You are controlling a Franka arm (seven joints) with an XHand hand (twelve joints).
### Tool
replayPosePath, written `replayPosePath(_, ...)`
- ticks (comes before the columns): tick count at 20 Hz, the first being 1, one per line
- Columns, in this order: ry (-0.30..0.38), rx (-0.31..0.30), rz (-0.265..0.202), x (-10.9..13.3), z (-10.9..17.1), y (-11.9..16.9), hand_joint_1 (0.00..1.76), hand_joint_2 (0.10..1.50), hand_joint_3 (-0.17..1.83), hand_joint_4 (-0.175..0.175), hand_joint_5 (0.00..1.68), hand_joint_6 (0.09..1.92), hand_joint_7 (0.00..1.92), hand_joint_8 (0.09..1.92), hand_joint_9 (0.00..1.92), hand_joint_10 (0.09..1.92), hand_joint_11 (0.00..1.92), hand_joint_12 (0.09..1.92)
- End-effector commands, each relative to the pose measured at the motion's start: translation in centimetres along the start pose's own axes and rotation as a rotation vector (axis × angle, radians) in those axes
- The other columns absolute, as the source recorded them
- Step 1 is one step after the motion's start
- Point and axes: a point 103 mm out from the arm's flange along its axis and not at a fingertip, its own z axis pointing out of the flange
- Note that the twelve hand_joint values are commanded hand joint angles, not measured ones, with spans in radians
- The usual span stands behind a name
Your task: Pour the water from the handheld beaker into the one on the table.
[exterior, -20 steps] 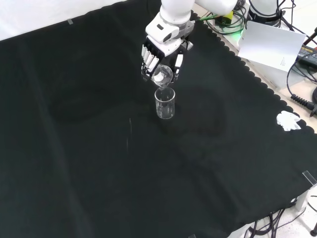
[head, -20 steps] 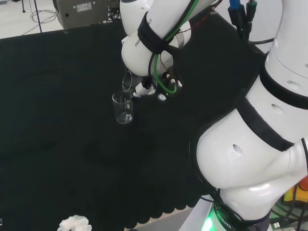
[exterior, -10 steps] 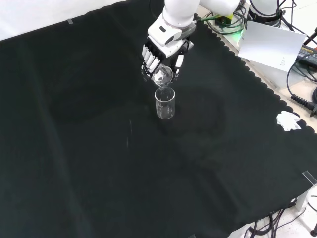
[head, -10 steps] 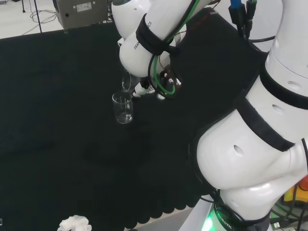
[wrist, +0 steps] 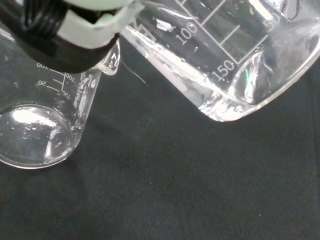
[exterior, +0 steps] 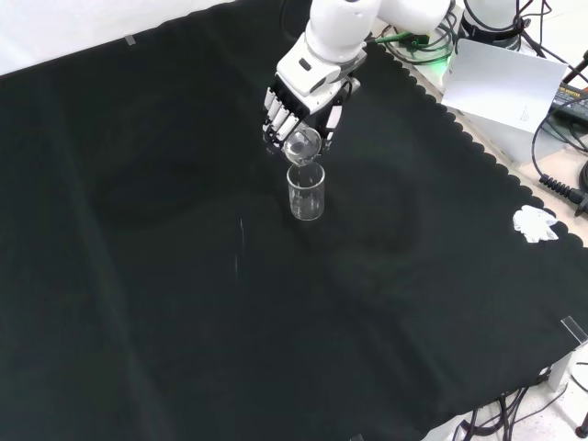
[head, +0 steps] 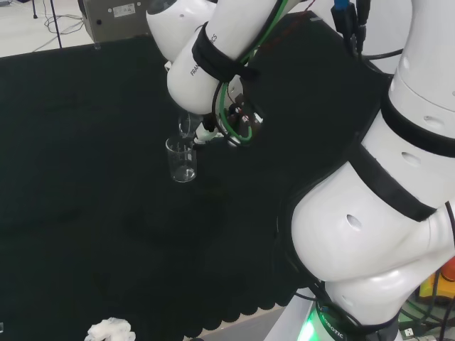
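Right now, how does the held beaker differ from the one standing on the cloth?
The held beaker is tipped, mouth leaning toward the lower one; the table beaker stands upright. The held beaker is off the cloth, gripped by the hand; the table beaker rests free on the black cloth, just below it. Both are clear, with printed graduation marks.

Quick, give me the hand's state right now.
Hand: shut on the tilted beaker, its lip over the standing beaker.
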Motion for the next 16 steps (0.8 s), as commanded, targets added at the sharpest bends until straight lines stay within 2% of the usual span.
replayPosePath(1, -0.033, 0.000, -0.009, 0.23, -0.23, 0.08, 1.16, 1.05, -0.17, 0.085, 1.32, 0.47, 1.56, 0.41, 1.54, 0.43, 1.46, 0.64)
replayPosePath(3, -0.059, -0.003, -0.013, 0.31, -0.40, 0.12, 1.15, 1.05, -0.17, 0.094, 1.32, 0.48, 1.48, 0.63, 1.53, 0.47, 1.46, 0.64)
replayPosePath(5, -0.066, -0.004, -0.013, 0.31, -0.53, 0.16, 1.15, 1.05, -0.17, 0.098, 1.32, 0.48, 1.44, 0.71, 1.52, 0.49, 1.46, 0.65)
replayPosePath(16, -0.116, 0.042, -0.019, 0.41, -0.51, 0.59, 1.15, 1.05, -0.17, 0.093, 1.32, 0.49, 1.43, 0.75, 1.52, 0.50, 1.46, 0.65)
